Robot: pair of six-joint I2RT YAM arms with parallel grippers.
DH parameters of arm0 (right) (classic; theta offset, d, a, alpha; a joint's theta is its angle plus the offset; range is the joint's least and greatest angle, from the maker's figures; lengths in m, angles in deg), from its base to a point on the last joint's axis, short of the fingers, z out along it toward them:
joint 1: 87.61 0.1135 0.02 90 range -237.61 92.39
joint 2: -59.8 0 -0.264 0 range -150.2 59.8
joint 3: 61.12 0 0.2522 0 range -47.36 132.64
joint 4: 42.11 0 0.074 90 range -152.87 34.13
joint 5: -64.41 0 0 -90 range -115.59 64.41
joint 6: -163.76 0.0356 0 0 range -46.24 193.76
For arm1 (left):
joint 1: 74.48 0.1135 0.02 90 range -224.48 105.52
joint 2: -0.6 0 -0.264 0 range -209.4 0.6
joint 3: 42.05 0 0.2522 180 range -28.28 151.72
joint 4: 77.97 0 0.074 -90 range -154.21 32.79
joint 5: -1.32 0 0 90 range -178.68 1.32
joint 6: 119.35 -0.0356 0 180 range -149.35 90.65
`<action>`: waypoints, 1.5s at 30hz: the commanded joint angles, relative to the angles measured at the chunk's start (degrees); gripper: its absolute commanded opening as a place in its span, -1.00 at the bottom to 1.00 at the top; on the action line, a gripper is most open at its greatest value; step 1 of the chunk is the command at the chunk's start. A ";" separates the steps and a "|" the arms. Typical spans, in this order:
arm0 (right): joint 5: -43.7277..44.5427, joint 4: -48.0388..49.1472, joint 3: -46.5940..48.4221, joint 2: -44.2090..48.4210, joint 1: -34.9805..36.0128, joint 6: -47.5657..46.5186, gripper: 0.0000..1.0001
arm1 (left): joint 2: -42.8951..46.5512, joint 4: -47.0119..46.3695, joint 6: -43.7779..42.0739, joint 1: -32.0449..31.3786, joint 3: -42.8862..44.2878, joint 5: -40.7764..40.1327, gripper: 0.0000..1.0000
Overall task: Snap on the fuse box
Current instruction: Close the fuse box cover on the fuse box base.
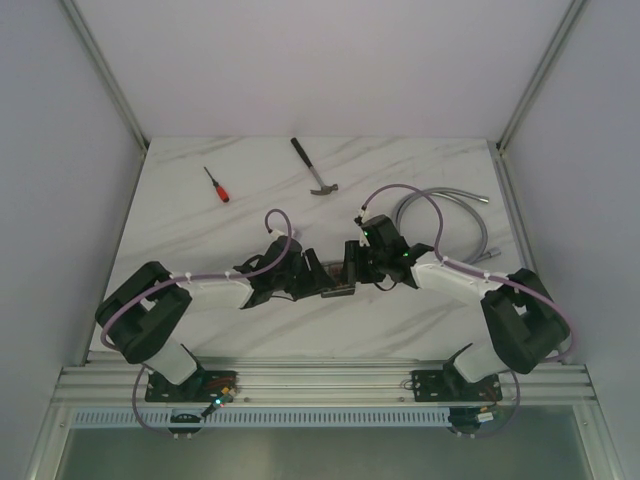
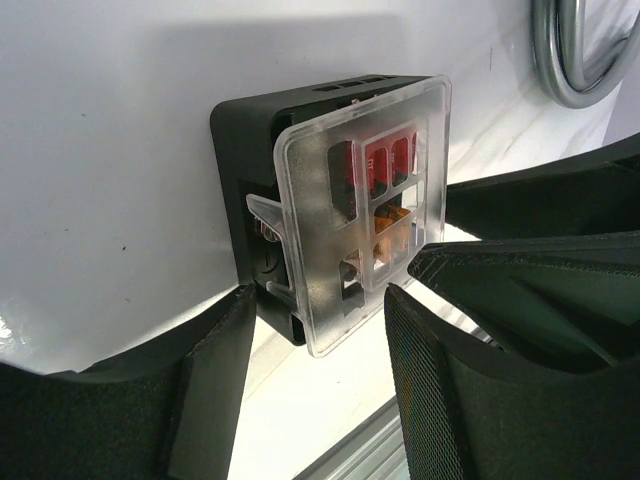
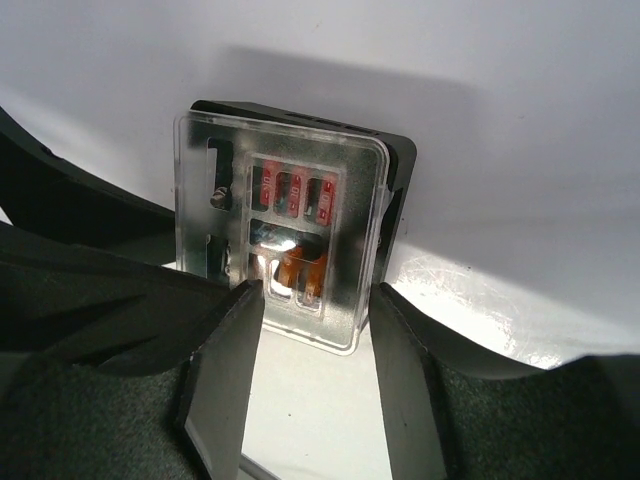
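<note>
left claw (image 2: 318,298) spread | right claw (image 3: 317,292) spread | fuse box (image 2: 245,160) (clear-lidded) just beyond both

The fuse box (image 2: 340,210) has its lower corner behind a finger (image 2: 215,380); the hose (image 2: 560,60) runs off the top edge.

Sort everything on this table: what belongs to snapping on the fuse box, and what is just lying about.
For the job:
- fuse box
- clear cover, standing off the box at one side, not yet flush

Lying about:
- screwdriver
- hammer
- coiled metal hose
</note>
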 commanded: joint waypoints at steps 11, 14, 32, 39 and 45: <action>-0.02 -0.77 2.22 -0.04 1.74 0.88 0.02 | -1.31 -0.27 0.05 -0.27 1.43 0.76 0.22; 0.16 -0.93 2.67 0.02 2.23 1.06 -0.01 | -1.60 -0.34 0.05 -0.29 1.37 0.84 0.16; 2.14 -2.91 2.02 2.19 2.25 1.55 0.08 | 0.41 -0.35 1.20 0.14 -1.90 -1.87 -0.16; 3.29 -4.99 2.38 2.36 2.25 1.85 0.11 | 1.35 -0.28 1.38 0.26 -2.17 -1.46 -0.01; 3.23 -5.16 2.25 1.77 2.27 1.70 0.06 | 0.67 -0.34 0.87 0.24 -1.42 -0.21 0.06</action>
